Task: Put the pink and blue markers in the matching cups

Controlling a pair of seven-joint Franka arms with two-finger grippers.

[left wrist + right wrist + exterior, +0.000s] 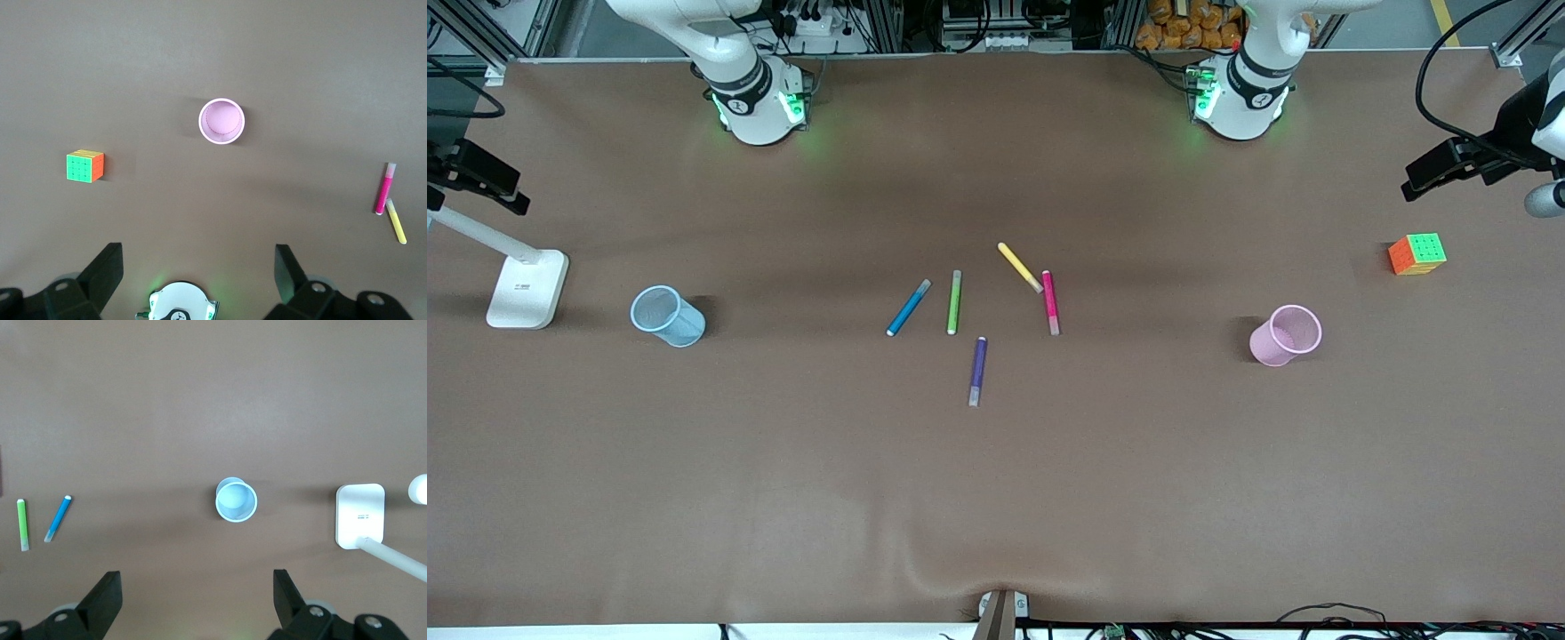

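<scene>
The pink marker (1050, 302) and the blue marker (908, 308) lie flat near the table's middle, among other pens. The light blue mesh cup (668, 316) stands upright toward the right arm's end, and the pale pink cup (1285, 335) toward the left arm's end. Both cups hold nothing. My left gripper (198, 248) hangs high near its own base, open, with the pink cup (221, 121) and pink marker (385, 189) below it. My right gripper (196, 574) is also high and open, over the blue cup (235, 500) and blue marker (59, 518).
A green pen (954, 302) lies beside the blue marker. A yellow pen (1020, 268) nearly touches the pink marker's end. A purple pen (978, 371) lies nearer the front camera. A colour cube (1417, 254) and a white lamp base (527, 288) sit at the table's two ends.
</scene>
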